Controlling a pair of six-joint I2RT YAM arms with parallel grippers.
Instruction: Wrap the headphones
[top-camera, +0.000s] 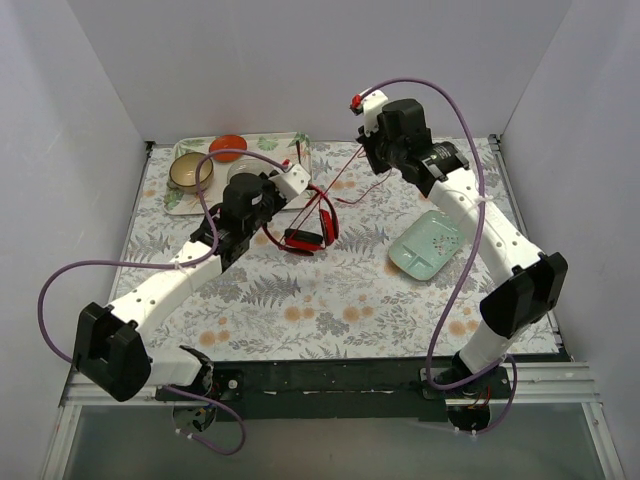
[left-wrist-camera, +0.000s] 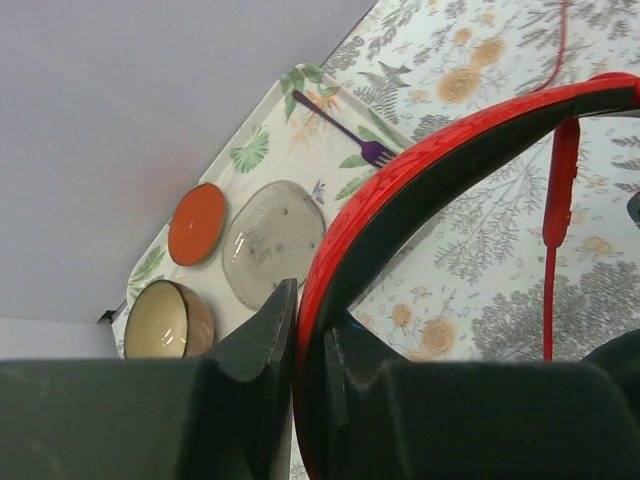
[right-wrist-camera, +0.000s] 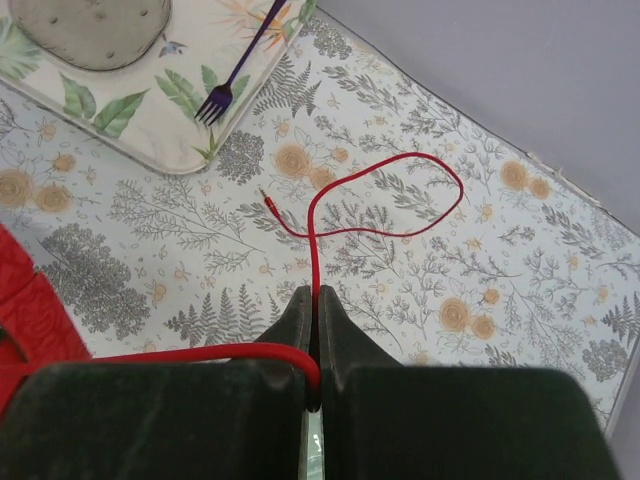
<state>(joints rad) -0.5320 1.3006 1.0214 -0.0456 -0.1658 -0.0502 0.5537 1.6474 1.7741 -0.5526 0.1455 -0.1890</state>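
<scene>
The red headphones (top-camera: 305, 232) with black pads hang above the floral cloth at the middle of the table. My left gripper (top-camera: 287, 198) is shut on their red and black headband (left-wrist-camera: 440, 160), which passes between the fingers (left-wrist-camera: 262, 340). The thin red cable (top-camera: 343, 178) runs from the headphones up to my right gripper (top-camera: 368, 160), which is raised near the back. The right gripper (right-wrist-camera: 316, 300) is shut on the cable (right-wrist-camera: 316, 240). The cable's free end loops on the cloth (right-wrist-camera: 420, 170), and its plug tip (right-wrist-camera: 266, 199) lies there too.
A leaf-print tray (top-camera: 163, 197) at the back left holds an orange bowl (top-camera: 228, 148), a tan bowl (top-camera: 190, 172), a clear glass dish (left-wrist-camera: 272, 240) and a purple fork (right-wrist-camera: 238, 68). A pale green divided plate (top-camera: 425, 246) lies at the right. White walls enclose three sides.
</scene>
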